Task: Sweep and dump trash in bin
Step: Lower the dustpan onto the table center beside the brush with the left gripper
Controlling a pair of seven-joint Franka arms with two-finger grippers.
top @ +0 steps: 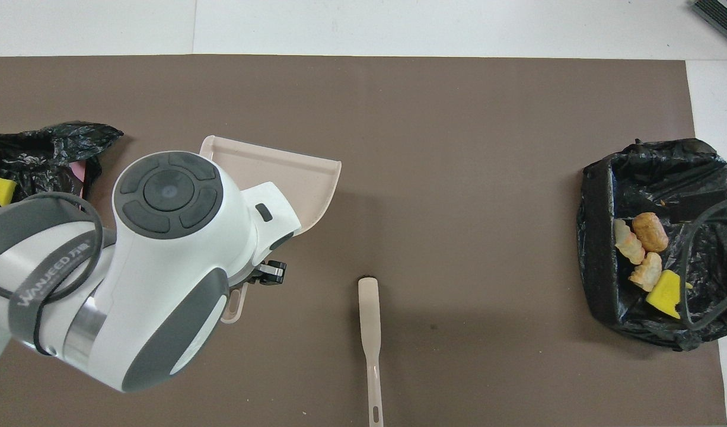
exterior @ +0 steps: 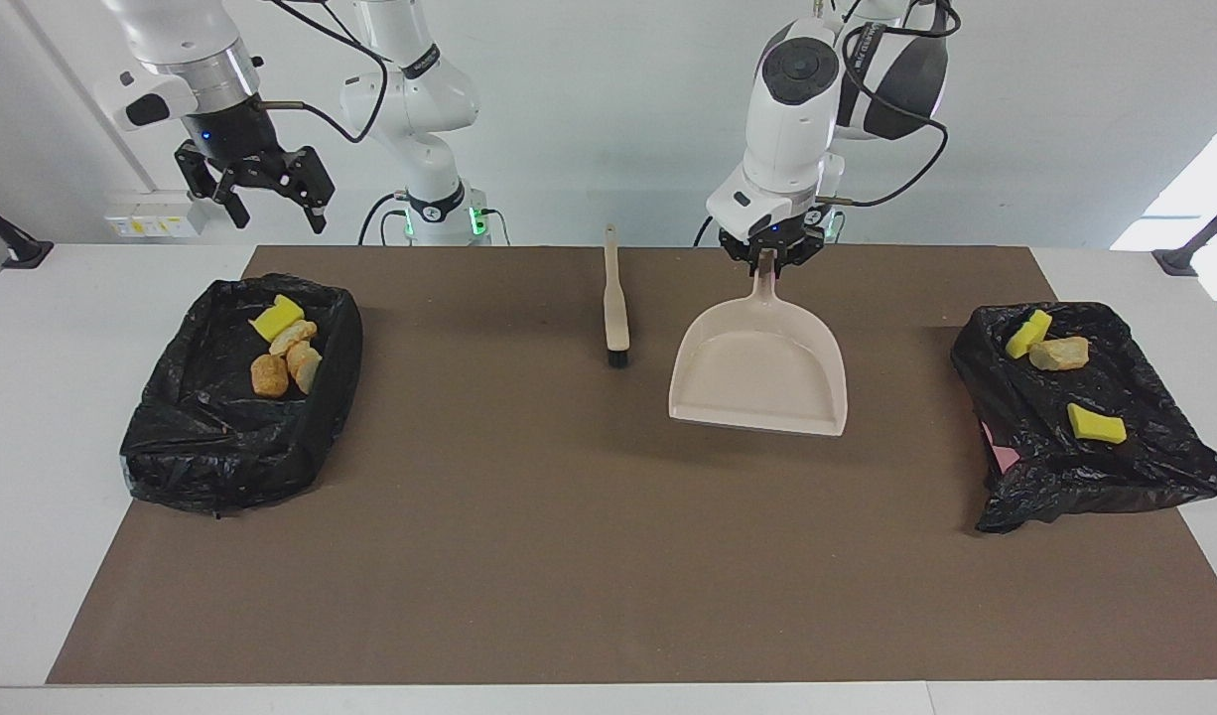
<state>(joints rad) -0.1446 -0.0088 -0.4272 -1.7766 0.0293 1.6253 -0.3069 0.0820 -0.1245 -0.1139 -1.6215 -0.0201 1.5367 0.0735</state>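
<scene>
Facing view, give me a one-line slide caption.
Left gripper holds the empty dustpan beside the brush; all trash sits in both bins.

From overhead, my left arm [top: 162, 261] is covering most of the dustpan [top: 304, 178], and the frame edge is cutting off the bin [top: 19, 160] beside it.

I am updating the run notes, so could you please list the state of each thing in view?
Dustpan: empty, held by its handle.
Brush: lying flat on the mat, untouched.
Bin at the right arm's end: holds four trash pieces.
Bin at the left arm's end: holds three trash pieces.
Left tool: shut on the dustpan's handle.
Right tool: open, empty, waiting raised.
</scene>
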